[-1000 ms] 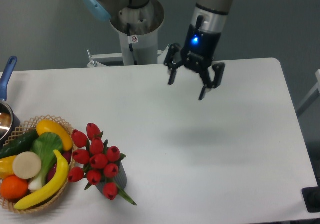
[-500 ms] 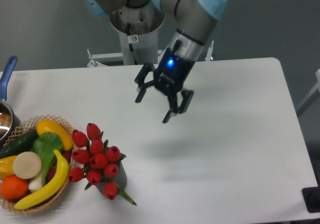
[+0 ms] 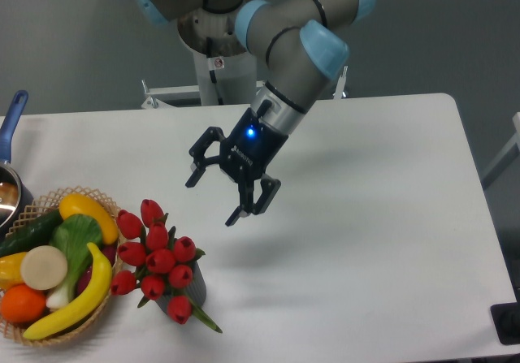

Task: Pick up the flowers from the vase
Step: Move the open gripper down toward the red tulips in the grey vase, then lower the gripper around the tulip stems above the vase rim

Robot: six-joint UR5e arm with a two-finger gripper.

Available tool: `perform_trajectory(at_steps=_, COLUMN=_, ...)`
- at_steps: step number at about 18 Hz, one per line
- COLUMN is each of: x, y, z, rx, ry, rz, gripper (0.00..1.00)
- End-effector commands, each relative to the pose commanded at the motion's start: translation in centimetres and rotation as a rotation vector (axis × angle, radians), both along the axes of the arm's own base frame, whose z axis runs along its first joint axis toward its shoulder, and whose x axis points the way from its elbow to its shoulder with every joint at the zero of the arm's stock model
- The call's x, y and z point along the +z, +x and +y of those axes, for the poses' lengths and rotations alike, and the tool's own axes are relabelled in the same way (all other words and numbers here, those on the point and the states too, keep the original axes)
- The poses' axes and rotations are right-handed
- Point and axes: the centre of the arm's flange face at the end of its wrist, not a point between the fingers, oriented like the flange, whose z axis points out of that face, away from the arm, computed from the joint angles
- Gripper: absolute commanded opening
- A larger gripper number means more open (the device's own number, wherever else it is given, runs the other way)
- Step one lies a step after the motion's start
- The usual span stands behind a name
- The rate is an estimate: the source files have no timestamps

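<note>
Flowers (image 3: 154, 259) in vase (image 3: 188, 291), below-left of pincer (image 3: 214, 196), fingers spread apart, not touching

So the claw (image 3: 213, 200) swings from up near the table's (image 3: 390, 217) far edge, over toward the left and nearer the front edge. It now hangs above the table, jaws spread, just beside the flowers (image 3: 154, 257), not touching.

The tool (image 3: 213, 200) is hanging above the white worktop (image 3: 366, 217) with its jaws spread wide, up and to the right of the flowers (image 3: 154, 257). The flowers are standing in the vase (image 3: 193, 291), just beside a wicker basket (image 3: 81, 322) of fruit.
</note>
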Motion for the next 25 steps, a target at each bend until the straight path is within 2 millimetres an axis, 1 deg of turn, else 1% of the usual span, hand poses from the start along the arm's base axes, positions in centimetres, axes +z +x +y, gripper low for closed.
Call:
perform_trajectory(at_steps=2, x=0.2, y=-0.3, z=0.8, rx=0.003, ry=-0.002, rz=-0.009, gripper=1.0)
perform_trajectory(at_steps=4, x=0.0, y=-1.2, z=1.7, rx=0.012, ry=-0.009, rz=-0.022, gripper=1.0)
perform_trajectory(at_steps=6, x=0.3, y=-1.4, z=2.9, rx=0.024, ry=-0.013, rz=-0.042, gripper=1.0)
perform_trajectory(at_steps=8, x=0.0, y=-1.4, z=4.2, rx=0.024, ry=-0.019, rz=-0.042, gripper=1.0)
perform_trajectory(at_steps=9, x=-0.3, y=-1.2, z=4.6, rx=0.018, ry=-0.021, rz=-0.042, gripper=1.0)
perform_trajectory(at_steps=11, x=-0.7, y=-0.8, z=4.8, rx=0.009, ry=-0.03, rz=-0.033, gripper=1.0)
perform_trajectory(at_steps=13, x=-0.3, y=-0.4, z=5.2, rx=-0.004, ry=-0.022, rz=-0.017, gripper=1.0)
perform_trajectory(at_steps=16, x=-0.7, y=0.1, z=5.4, rx=-0.034, ry=-0.009, rz=0.011, gripper=1.0)
perform_trajectory(at_steps=17, x=-0.7, y=0.7, z=5.8, rx=-0.049, ry=-0.007, rz=0.015, gripper=1.0)
perform_trajectory(at_steps=19, x=-0.7, y=0.7, z=5.9, rx=-0.064, ry=0.002, rz=0.049, gripper=1.0)
perform_trajectory(at_steps=20, x=-1.1, y=0.8, z=5.9, rx=-0.07, ry=-0.006, rz=0.08, gripper=1.0)
perform_trajectory(at_steps=21, x=-1.8, y=1.8, z=6.6, rx=-0.095, ry=-0.023, rz=0.106, gripper=1.0)
perform_trajectory(at_steps=22, x=-2.0, y=2.6, z=7.3, rx=-0.112, ry=-0.022, rz=0.108, gripper=1.0)
perform_trajectory(at_steps=24, x=-2.1, y=2.9, z=7.5, rx=-0.114, ry=-0.022, rz=0.106, gripper=1.0)
perform_trajectory(at_steps=25, x=-2.5, y=2.8, z=7.5, rx=-0.114, ry=-0.027, rz=0.1, gripper=1.0)
